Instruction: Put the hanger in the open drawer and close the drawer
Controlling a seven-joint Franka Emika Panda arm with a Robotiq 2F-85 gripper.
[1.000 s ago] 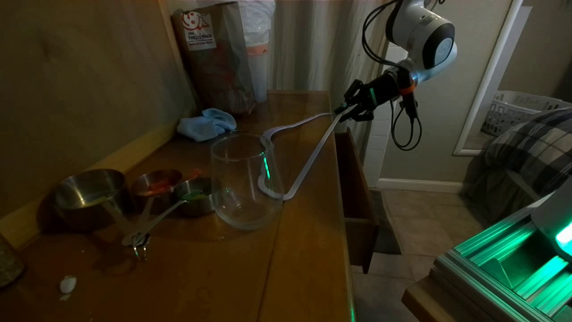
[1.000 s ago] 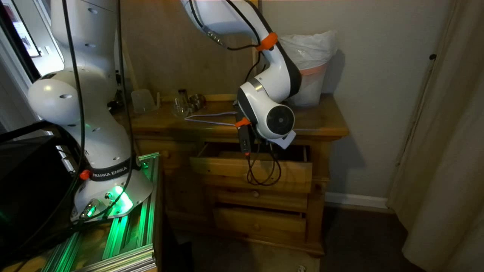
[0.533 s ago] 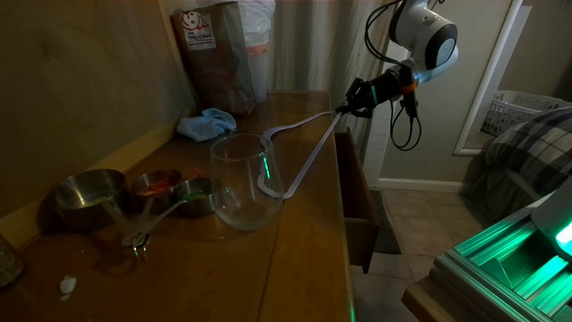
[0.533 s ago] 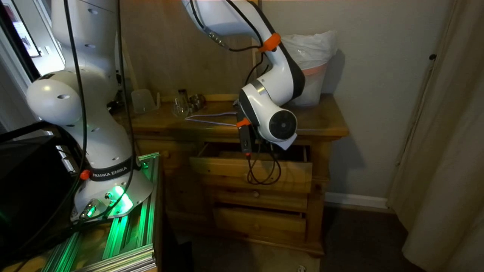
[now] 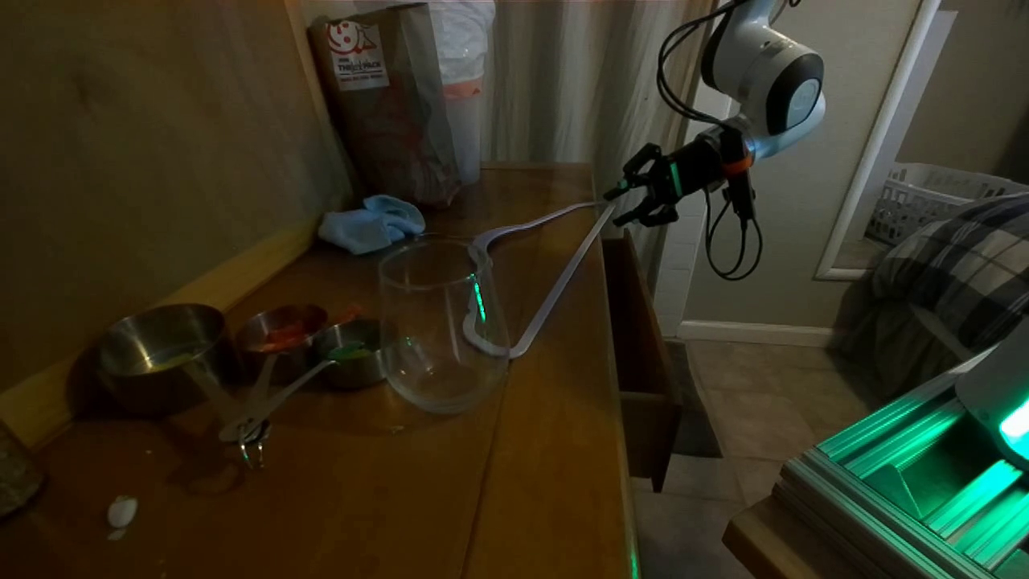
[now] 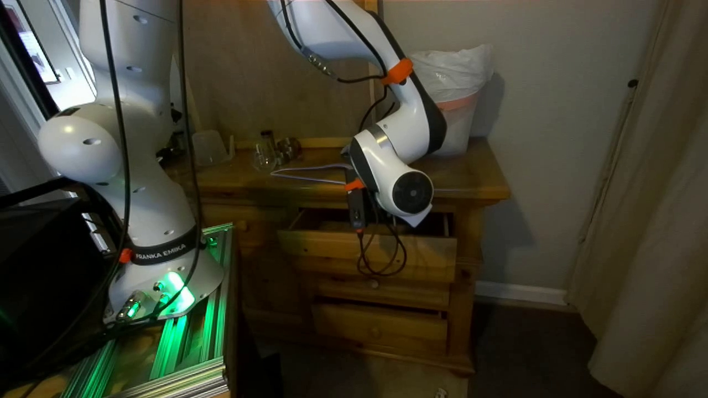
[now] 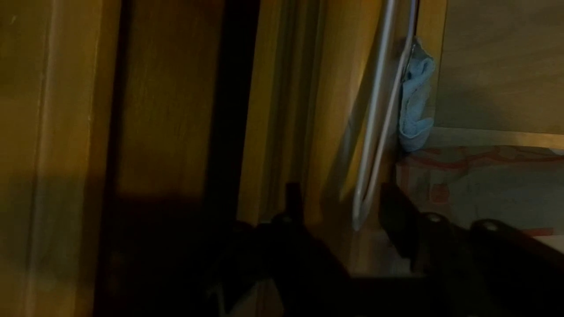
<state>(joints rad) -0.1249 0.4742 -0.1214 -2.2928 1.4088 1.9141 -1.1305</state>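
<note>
In an exterior view, the black hand (image 5: 619, 207) is spread wide and holding nothing, right at one corner of the whitish hanger (image 5: 563, 282). The hanger reaches from the edge of the brown table (image 5: 555, 450) back behind a clear glass bowl (image 5: 438, 346); whether they touch is unclear. Below that edge, the drawer (image 5: 649, 430) stands pulled out.

In an exterior view, the white arm (image 6: 406, 121) hides most of the hand; the hanger's far end shows over the table, beside the arm.

In the wrist view, the hanger's corner appears between the parted fingers (image 7: 398, 220). Should the hand close on only that tip — a shallow bite — the hanger could slip or swivel, and its far end might knock the bowl. Carried in crooked, it could catch the drawer's rim and block closing.
</note>
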